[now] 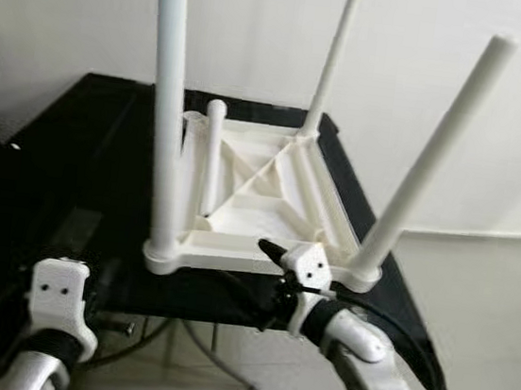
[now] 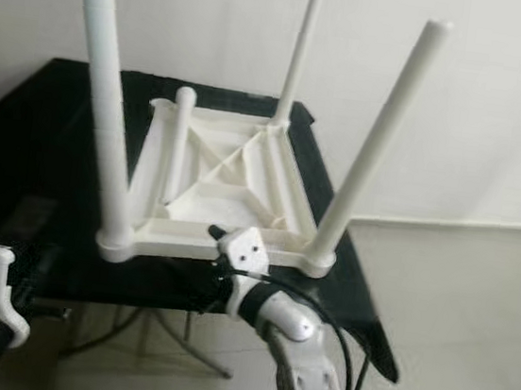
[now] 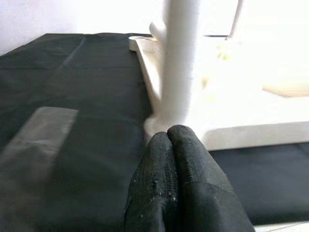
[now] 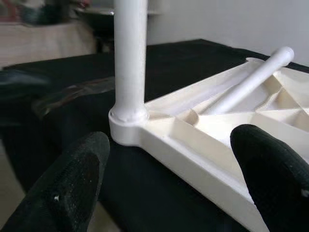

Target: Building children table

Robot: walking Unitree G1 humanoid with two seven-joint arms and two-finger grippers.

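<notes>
The white table (image 1: 251, 194) lies upside down on the black stand (image 1: 85, 154) with 3 legs up and looks light, hard and slippery, so the wide-open right gripper (image 4: 169, 169) should pinch its rim, while the left gripper (image 3: 174, 145) is pressed together.
</notes>
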